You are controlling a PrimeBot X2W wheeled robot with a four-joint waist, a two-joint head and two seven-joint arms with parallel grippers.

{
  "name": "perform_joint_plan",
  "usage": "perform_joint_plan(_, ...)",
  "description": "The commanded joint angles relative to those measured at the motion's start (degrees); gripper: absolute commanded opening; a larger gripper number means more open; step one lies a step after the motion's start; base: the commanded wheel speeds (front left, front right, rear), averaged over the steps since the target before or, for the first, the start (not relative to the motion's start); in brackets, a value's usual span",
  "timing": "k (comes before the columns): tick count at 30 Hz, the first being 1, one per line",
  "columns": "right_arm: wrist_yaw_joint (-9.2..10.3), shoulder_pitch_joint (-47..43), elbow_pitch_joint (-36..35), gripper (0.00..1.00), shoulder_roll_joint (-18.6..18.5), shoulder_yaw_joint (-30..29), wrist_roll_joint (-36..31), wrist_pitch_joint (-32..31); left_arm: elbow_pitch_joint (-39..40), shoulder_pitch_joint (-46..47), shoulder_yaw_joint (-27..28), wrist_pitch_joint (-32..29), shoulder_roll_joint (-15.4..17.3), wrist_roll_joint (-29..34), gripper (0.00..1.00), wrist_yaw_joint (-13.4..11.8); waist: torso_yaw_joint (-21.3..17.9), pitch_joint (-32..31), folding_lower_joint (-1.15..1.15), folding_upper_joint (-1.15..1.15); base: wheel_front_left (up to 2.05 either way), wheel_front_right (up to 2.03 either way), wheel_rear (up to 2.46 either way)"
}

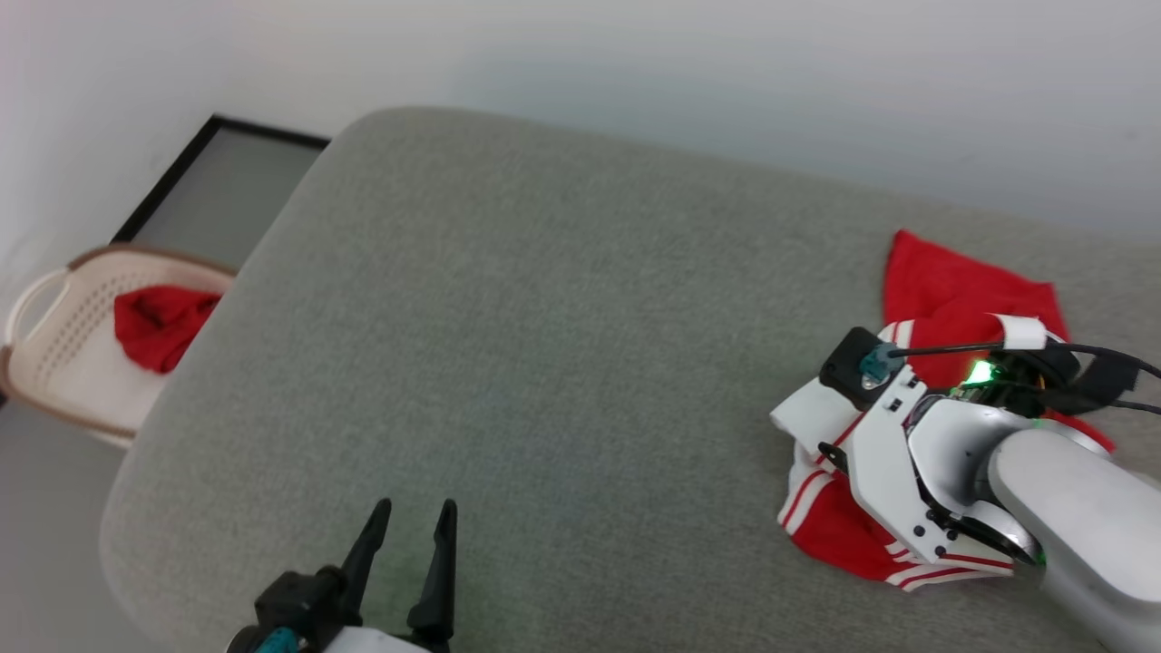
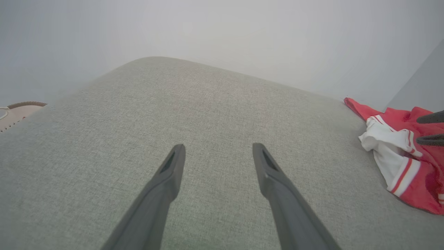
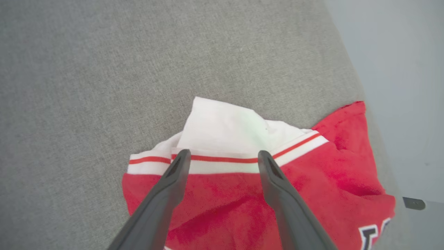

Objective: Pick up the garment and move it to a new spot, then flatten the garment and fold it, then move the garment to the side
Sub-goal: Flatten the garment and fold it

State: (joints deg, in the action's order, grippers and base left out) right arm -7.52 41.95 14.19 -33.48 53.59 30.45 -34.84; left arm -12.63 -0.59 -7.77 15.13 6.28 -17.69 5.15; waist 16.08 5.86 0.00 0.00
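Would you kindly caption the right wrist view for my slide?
Right gripper, jaws open, over the crumpled garment on a grey cushion.

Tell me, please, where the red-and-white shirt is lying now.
In the head view the shirt lies crumpled near the right edge of the grey cushion, beneath the right tool.

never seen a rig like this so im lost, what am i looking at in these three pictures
This is a two-armed robot. One picture looks down from its head; the other two come from wrist cameras, looking along each tool's two dark fingers. A crumpled red and white shirt lies on a grey cushioned surface. The right tool is open over the shirt's striped trim; the left tool is open above bare cushion. Nothing is held. A laundry basket with a red cloth stands alongside.
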Motion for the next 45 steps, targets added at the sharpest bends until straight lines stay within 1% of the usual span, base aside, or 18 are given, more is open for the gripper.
perform_joint_plan(1, 0.06, 2.21, 1.1, 1.0, 0.1, 2.25, 0.54, 0.04, -0.61, 1.38, 0.36, 0.02, -0.74, 0.62, 1.0, 0.65, 2.88, 3.57, 0.0, 0.0, 0.0, 0.0, 0.0)
perform_joint_plan(3, 0.06, 3.08, 1.61, 1.0, 0.21, 2.77, 0.6, 0.3, -0.78, 1.74, 0.54, 0.01, -1.05, 0.77, 1.0, 0.91, 3.0, 3.9, 0.0, 0.0, 0.0, 0.0, 0.0)
perform_joint_plan(12, 0.06, 7.85, 5.5, 1.0, 0.84, 9.62, 0.29, 1.04, -2.04, 3.56, 1.25, 0.02, -2.79, 1.32, 1.0, 1.92, 3.64, 5.58, 0.0, 0.0, 0.0, 0.0, 0.0)
perform_joint_plan(17, 0.06, 9.2, 7.19, 1.0, 1.08, 11.12, 0.62, 2.17, -2.32, 3.92, 1.66, 0.02, -3.14, 1.28, 1.0, 2.16, 3.81, 5.99, 0.0, 0.0, 0.0, 0.0, 0.0)
perform_joint_plan(18, 0.06, 9.46, 7.45, 0.96, 0.96, 11.53, 0.29, 2.32, -2.34, 3.93, 1.72, 0.01, -3.18, 1.29, 1.0, 2.22, 3.84, 6.03, 0.0, 0.0, 0.0, 0.0, 0.0)
perform_joint_plan(19, 0.06, 9.62, 7.66, 0.66, 0.89, 11.89, 0.25, 2.56, -2.38, 3.9, 1.77, 0.01, -3.22, 1.3, 1.0, 2.26, 3.87, 6.06, 0.0, 0.0, 0.0, 0.0, 0.0)
perform_joint_plan(20, 0.06, 9.72, 7.9, 0.4, 0.89, 12.2, 0.4, 2.71, -2.44, 3.89, 1.86, 0.01, -3.24, 1.29, 1.0, 2.31, 3.88, 6.09, 0.0, 0.0, 0.0, 0.0, 0.0)
perform_joint_plan(21, 0.06, 9.94, 8.13, 0.29, 0.8, 12.69, 0.26, 3.0, -2.45, 3.91, 1.93, 0.02, -3.26, 1.27, 1.0, 2.34, 3.88, 6.13, 0.0, 0.0, 0.0, 0.0, 0.0)
perform_joint_plan(22, 0.06, 10.21, 8.32, 0.15, 0.74, 13.06, 0.24, 3.16, -2.47, 3.96, 1.98, 0.01, -3.3, 1.25, 1.0, 2.37, 3.88, 6.18, 0.0, 0.0, 0.0, 0.0, 0.0)
perform_joint_plan(23, 0.06, 10.39, 8.56, 0.06, 0.72, 13.12, 0.63, 3.29, -2.47, 4.0, 2.06, 0.01, -3.31, 1.23, 1.0, 2.28, 3.88, 6.22, 0.0, 0.0, 0.0, 0.0, 0.0)
perform_joint_plan(24, 0.06, 10.55, 8.79, 0.0, 0.68, 13.3, 0.71, 3.35, -2.48, 4.05, 2.12, 0.02, -3.32, 1.22, 1.0, 2.31, 3.87, 6.26, 0.0, 0.0, 0.0, 0.0, 0.0)
perform_joint_plan(29, 0.06, 11.27, 9.56, 0.0, 0.62, 14.27, 1.59, 3.83, -2.38, 4.41, 2.52, 0.01, -3.37, 0.9, 1.0, 2.39, 3.74, 6.47, 0.0, 0.0, 0.0, 0.0, 0.0)
perform_joint_plan(33, 0.06, 11.43, 10.1, 0.0, 0.78, 13.23, 2.65, 5.42, -2.35, 4.59, 2.53, 0.02, -3.38, 0.61, 1.0, 2.4, 3.45, 6.56, 0.0, 0.0, 0.0, 0.0, 0.0)
perform_joint_plan(37, 0.06, 10.77, 10.9, 0.0, 0.91, 8.94, 2.96, 8.85, -2.28, 4.43, 3.09, 0.02, -3.37, 0.55, 1.0, 2.37, 2.65, 6.1, 0.0, 0.0, 0.0, 0.0, 0.0)
perform_joint_plan(40, 0.06, 8.84, 10.87, 0.0, 0.91, 4.49, 4.13, 11.06, -2.07, 3.88, 3.62, 0.01, -3.37, 0.74, 1.0, 2.38, 1.57, 5.5, 0.0, 0.0, 0.0, 0.0, 0.0)
perform_joint_plan(45, 0.06, 5.15, 8.57, 0.0, -0.39, -5.08, 6.13, 14.69, -1.65, 3.45, 4.2, 0.02, -3.37, 1.17, 1.0, 2.38, -0.97, 4.6, 0.0, 0.0, 0.0, 0.0, 0.0)
